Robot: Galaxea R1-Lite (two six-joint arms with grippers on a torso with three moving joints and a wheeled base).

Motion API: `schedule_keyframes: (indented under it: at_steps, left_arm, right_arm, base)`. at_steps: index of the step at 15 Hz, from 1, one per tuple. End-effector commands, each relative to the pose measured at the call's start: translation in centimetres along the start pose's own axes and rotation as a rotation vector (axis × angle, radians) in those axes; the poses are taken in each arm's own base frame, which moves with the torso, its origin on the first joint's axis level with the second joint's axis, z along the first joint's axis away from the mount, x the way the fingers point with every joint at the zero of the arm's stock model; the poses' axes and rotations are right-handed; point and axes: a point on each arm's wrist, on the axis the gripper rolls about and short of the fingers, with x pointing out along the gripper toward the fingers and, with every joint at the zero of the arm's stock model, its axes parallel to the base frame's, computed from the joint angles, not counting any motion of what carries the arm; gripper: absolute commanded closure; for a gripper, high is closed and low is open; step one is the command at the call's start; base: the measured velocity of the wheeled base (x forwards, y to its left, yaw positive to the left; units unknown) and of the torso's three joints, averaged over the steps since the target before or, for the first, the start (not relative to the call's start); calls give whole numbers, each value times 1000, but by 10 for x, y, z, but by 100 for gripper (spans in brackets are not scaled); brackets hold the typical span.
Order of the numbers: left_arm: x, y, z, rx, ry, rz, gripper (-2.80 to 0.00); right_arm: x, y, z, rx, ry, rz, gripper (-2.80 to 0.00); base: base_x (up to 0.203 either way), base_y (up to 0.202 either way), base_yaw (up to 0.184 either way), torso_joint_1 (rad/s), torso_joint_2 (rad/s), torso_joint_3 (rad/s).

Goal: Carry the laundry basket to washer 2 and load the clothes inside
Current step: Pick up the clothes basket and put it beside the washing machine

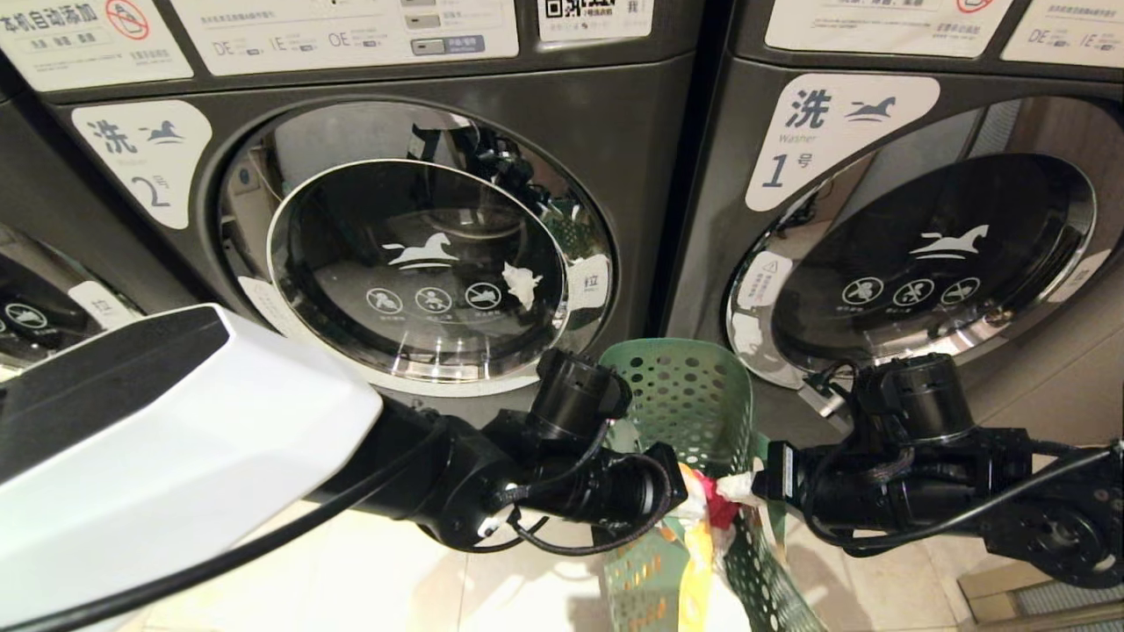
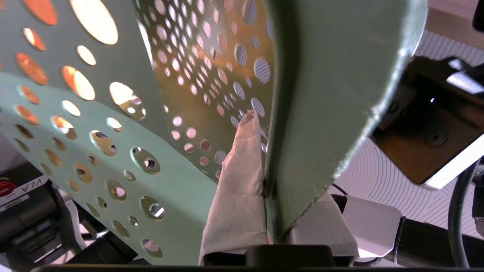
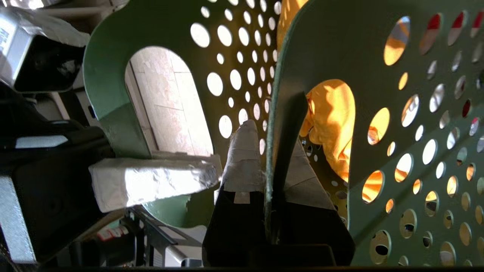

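Both grippers are clamping the laundry basket (image 1: pixel 694 412) by its rim, the left gripper (image 2: pixel 270 189) and the right gripper (image 3: pixel 269 177) each pinching the thin green wall between taped fingers, presumably so the load is hanging level between the two arms. From the head view the basket is sitting at about six o'clock, low between the machines, with washer 2 (image 1: pixel 421 254) at eleven o'clock and the washer labelled 1 (image 1: pixel 931 254) at one o'clock. Washer 2's door is looking shut (so loading is likely some way off). Yellow-orange among the clothes (image 3: pixel 332 121) is showing through the handle cut-out.
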Motion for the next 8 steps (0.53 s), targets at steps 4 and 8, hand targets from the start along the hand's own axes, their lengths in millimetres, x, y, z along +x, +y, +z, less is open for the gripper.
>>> schedule_keyframes:
  at_steps: [4,8]
  left_arm:
    - [8,1,0,-4,10,0,0]
    - [10,1,1,-2,10,-3,0]
  right_arm:
    - [3,-9,4,18,-17,-19,0]
    - [3,-11,4,25,-19,-25,0]
  base:
    - [0,0,0,1,3,-201]
    - [0,0,0,1,3,-195]
